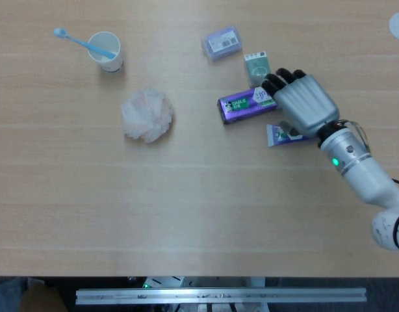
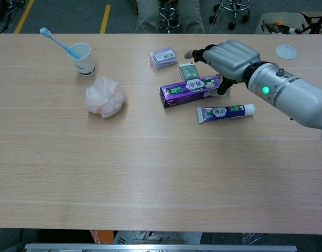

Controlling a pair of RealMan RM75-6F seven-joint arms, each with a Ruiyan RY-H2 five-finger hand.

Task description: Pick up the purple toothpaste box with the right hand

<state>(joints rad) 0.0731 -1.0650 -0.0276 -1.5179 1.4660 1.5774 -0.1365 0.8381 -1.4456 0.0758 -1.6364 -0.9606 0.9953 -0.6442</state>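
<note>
The purple toothpaste box (image 1: 242,107) (image 2: 190,90) lies flat on the table, slanted, with its left end nearer me. My right hand (image 1: 303,104) (image 2: 229,55) hovers over the box's right end with its fingers stretched out and apart. The thumb hangs down by that end; I cannot tell whether it touches the box. Nothing is gripped. My left hand shows in neither view.
A purple toothpaste tube (image 1: 284,135) (image 2: 224,112) lies just below the hand. A small green box (image 1: 256,68) (image 2: 188,72) and a lilac packet (image 1: 221,43) (image 2: 163,56) sit behind the toothpaste box. Far left are a cup (image 1: 106,52) with a toothbrush and a pink bath puff (image 1: 146,115). A white lid (image 2: 286,51) lies at the far right.
</note>
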